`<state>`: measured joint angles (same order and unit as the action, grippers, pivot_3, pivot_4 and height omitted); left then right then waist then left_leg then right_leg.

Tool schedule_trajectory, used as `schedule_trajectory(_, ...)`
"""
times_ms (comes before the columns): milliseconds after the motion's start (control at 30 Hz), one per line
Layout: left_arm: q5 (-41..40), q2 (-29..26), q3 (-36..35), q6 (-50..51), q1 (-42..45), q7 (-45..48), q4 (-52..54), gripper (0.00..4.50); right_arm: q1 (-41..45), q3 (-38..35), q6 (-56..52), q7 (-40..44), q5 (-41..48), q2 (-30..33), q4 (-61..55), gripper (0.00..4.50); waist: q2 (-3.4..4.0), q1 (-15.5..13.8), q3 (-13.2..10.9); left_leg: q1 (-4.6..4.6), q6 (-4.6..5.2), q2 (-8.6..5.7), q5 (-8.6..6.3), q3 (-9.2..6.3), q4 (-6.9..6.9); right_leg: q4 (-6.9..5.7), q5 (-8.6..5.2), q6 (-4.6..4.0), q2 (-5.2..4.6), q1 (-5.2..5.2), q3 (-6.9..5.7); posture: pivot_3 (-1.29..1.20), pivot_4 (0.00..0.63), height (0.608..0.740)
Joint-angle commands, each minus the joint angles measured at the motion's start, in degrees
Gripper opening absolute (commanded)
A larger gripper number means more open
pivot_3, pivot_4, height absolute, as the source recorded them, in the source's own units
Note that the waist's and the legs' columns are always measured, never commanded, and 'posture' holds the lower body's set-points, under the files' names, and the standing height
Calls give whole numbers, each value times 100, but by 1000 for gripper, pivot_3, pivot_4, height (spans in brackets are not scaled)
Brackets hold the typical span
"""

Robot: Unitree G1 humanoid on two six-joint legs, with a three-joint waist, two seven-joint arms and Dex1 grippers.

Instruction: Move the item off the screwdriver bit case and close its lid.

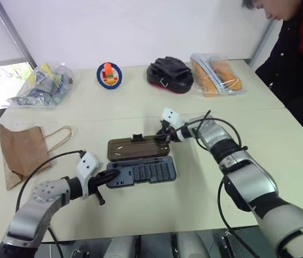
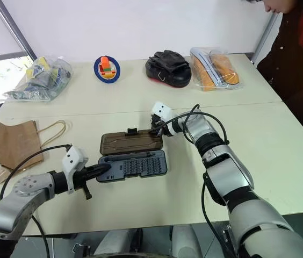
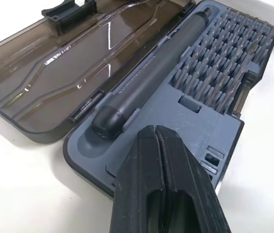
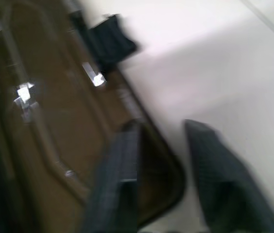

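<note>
Both grippers I see at the slim grey plastic screwdriver bit case (image 1: 142,172): left gripper (image 1: 110,177) clenched empty on its base, right gripper (image 1: 164,135) at the flat-lying smoky-brown translucent lid (image 1: 138,148), grip unclear.

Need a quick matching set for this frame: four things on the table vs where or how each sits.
1. kraft paper bag
2. lid
3. left hand
4. black pouch

A. shut, at the grey base's end
B. lying flat, open, beside the base
C. far edge, between the round item and the orange bag
D. flat on the table, left of the case

Pairs: 1-D, 2-B, 3-A, 4-C
</note>
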<state>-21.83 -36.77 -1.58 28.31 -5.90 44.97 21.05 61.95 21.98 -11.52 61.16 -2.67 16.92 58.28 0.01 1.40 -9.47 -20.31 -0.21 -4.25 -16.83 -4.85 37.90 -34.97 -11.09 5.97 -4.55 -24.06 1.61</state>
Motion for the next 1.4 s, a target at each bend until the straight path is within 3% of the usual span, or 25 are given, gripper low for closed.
schedule_trajectory(33,91,28,153,179,-148,-104,-107,0,-157,138,161,353,-311,-97,474,21,-7,38,33,7,0,3,0,-3,-7,0,-4,-4,3,5,-3,0,150,740)
schedule_trajectory(133,75,51,157,199,-177,-164,-85,0,-170,68,584,648,-334,-122,545,21,5,113,49,12,0,4,0,-6,-14,-7,-15,-17,4,5,-4,0,150,740)
schedule_trajectory(367,-1,81,132,306,-255,-266,-25,0,18,-380,1984,77,-328,153,-5,21,6,123,47,5,-11,4,6,-6,-45,-12,-18,-13,3,-25,-1,0,150,740)
schedule_trajectory(733,-207,46,95,447,133,-103,-183,0,-1045,-372,2707,-551,-762,921,-2441,21,6,31,39,-7,-17,-3,10,-8,-45,-9,-19,-13,-6,-30,-3,0,150,740)
schedule_trajectory(800,-886,26,-252,844,306,69,60,0,-1255,-355,2726,-697,-862,988,-2764,21,-2,18,32,-7,-17,-3,10,-8,-45,-9,-20,-14,-6,-30,-3,0,150,740)
schedule_trajectory(933,-3031,-437,-1428,2395,836,306,346,0,-1394,-321,2747,-915,-982,1025,-3027,21,-53,42,-25,-18,-16,3,11,-11,-44,-12,-20,-13,1,-43,-5,0,150,740)
schedule_trajectory(1033,-3564,-531,-2124,2663,1461,-105,-229,0,-1415,-313,2795,-1026,-1046,1029,-3056,21,-62,66,-46,-20,-30,6,18,-18,-44,-14,-20,-13,3,-44,-11,0,150,740)
schedule_trajectory(1133,-2866,-506,-2314,2089,2212,-650,-1402,0,-1410,-287,2843,-1092,-1106,1034,-3054,21,-65,75,-51,-16,-40,2,24,-17,-50,-12,-19,-12,1,-42,-11,0,150,740)
schedule_trajectory(1267,-1522,-577,-1555,1013,2705,-600,-2702,0,-1388,-273,2855,-1149,-1147,1008,-3060,21,-64,98,-53,-15,-52,0,31,-12,-68,-4,-18,-12,-1,-47,-8,0,150,740)
schedule_trajectory(1400,-621,-242,-772,35,3426,-116,-4278,0,-1330,-205,2891,-1176,-1222,931,-3065,21,-72,82,-56,-21,-55,-1,32,-13,-74,1,-18,-12,-2,-51,-9,0,150,740)
